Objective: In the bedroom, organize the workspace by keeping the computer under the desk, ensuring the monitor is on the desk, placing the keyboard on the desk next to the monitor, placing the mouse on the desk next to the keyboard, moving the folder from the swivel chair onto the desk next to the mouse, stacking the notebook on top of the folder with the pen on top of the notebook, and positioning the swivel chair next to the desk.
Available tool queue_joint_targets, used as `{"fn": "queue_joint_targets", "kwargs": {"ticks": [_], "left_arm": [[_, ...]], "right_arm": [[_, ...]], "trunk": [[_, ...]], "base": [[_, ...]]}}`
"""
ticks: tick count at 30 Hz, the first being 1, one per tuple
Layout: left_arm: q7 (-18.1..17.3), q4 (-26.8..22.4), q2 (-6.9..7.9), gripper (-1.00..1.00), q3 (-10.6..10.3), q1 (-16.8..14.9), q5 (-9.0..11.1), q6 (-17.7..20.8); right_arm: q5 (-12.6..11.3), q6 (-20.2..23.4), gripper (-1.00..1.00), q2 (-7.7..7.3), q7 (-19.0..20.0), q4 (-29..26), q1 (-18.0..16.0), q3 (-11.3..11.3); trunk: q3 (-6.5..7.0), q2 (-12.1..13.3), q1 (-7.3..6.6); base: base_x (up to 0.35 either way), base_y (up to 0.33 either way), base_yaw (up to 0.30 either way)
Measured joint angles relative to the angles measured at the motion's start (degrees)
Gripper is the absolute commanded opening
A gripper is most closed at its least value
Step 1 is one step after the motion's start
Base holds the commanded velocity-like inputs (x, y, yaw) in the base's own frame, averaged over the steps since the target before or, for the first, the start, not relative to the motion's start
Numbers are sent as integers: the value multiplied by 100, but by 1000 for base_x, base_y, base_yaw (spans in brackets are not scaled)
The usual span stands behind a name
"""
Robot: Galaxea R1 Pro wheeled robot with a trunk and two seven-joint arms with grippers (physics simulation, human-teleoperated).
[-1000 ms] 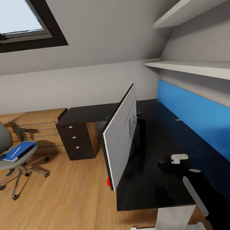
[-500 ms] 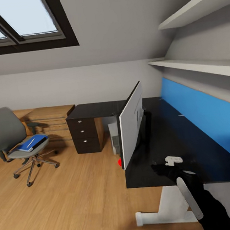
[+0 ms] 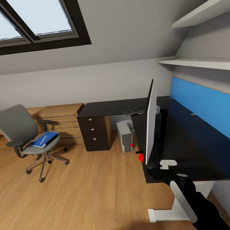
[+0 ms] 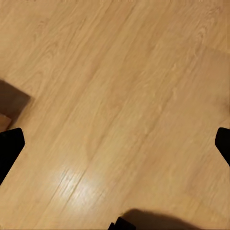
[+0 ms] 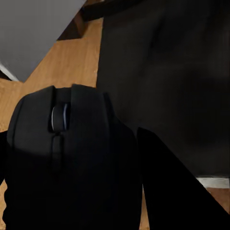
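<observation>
The small rounded dark grey-black mouse (image 5: 72,158) is held clamped in the right gripper (image 3: 160,168), above the near end of the glossy black desk (image 3: 190,145), just beside the wide black flat monitor (image 3: 150,123). The left gripper (image 4: 115,143) is aimed at the wooden floor (image 4: 120,86) with its jaws spread and nothing held. The slim dark-keyed keyboard (image 3: 133,110) is seen on the desk beyond the monitor. The light-grey computer tower (image 3: 126,141) stands under the desk. The bright blue folder (image 3: 44,139), carrying the notebook and white pen, rests on the seat of the grey swivel chair (image 3: 22,134), well apart from the desk.

The step in hand is judged to be mouse placement. The mouse is to be carried past the monitor and set down beside the keyboard.
</observation>
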Motion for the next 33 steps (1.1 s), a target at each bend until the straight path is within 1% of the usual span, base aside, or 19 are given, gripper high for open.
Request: {"fn": "queue_joint_targets", "kwargs": {"ticks": [1,9,22,29,31,33], "left_arm": [[-2,0,0,100,0,0,0,0],[-3,0,1,100,0,0,0,0],[-6,11,1,100,0,0,0,-1],[-6,17,1,100,0,0,-6,-12],[-7,18,-5,100,0,0,-8,-16],[-7,40,-6,100,-4,0,-8,-17]], "right_arm": [[-4,-3,-100,0,3,49,0,87],[-10,-5,-100,1,-1,111,0,428],[-16,-18,-100,9,7,124,0,551],[-9,-315,-100,5,-10,159,19,809],[5,-545,-100,2,-19,236,34,891],[12,-647,-100,1,-22,266,39,914]], "trunk": [[0,0,0],[0,0,0],[0,0,-1],[0,0,-2],[0,-1,-3],[0,-1,-3]], "base": [[0,332,0],[0,335,0],[13,335,0],[188,287,0],[264,238,0],[274,228,0]]}}
